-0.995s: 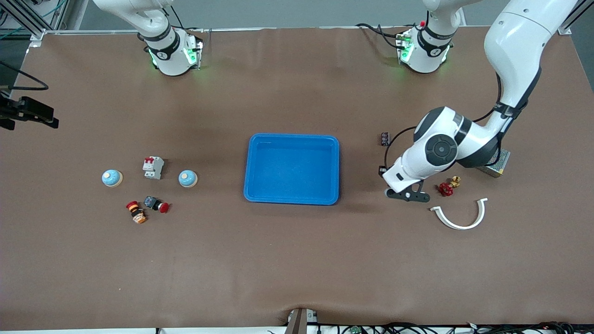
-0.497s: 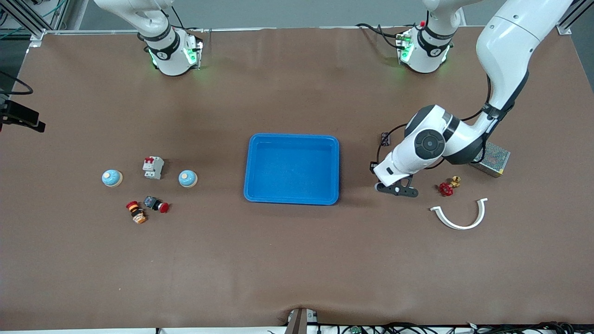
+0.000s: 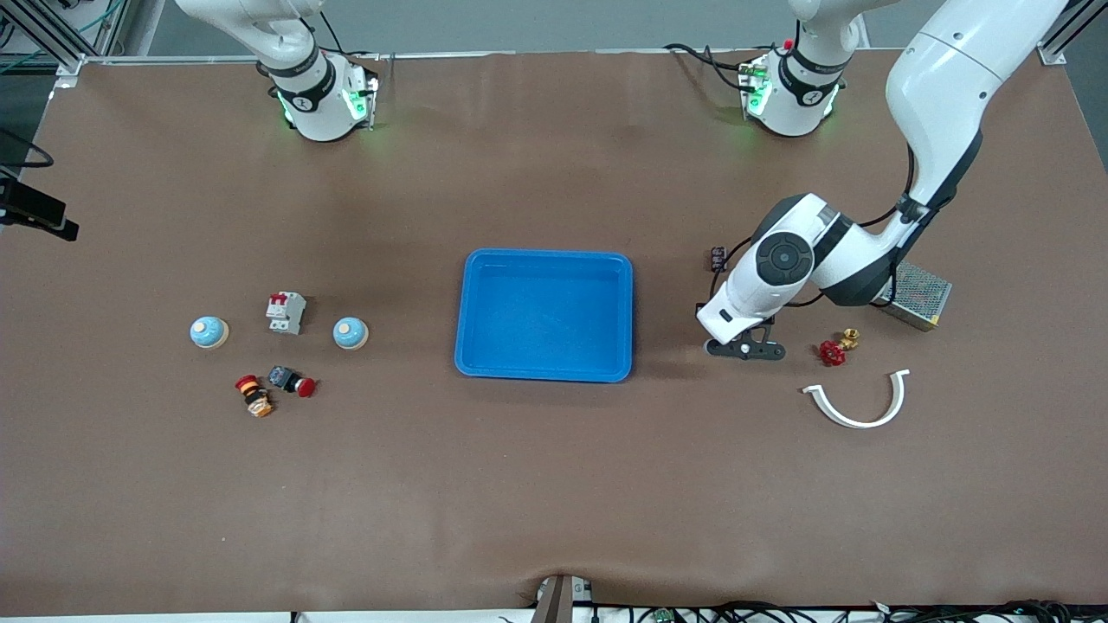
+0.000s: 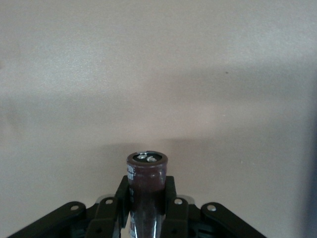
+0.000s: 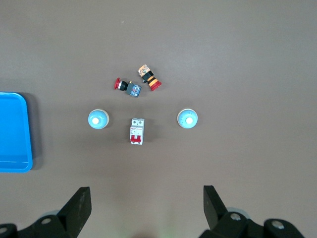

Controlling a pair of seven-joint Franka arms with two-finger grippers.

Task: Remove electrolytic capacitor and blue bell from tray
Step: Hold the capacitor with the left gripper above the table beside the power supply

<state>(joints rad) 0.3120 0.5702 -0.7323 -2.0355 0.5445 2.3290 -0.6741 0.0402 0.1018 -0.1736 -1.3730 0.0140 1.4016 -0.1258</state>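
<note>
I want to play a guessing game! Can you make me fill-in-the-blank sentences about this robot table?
The left gripper is shut on the ____.
The tray in the middle of the table is colored ____.
The breaker sits between two ____.
The right gripper is ____ and holds nothing.

Missing words: capacitor; blue; bells; open

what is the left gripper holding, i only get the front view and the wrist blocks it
Observer: the left gripper is shut on a dark brown capacitor, seen in the left wrist view.
Operator: is it over the tray
Observer: no, the left wrist view shows only bare table under it, beside the blue tray.
Operator: and the right gripper
Observer: the right gripper is open, high over the two blue bells, holding nothing.
</note>
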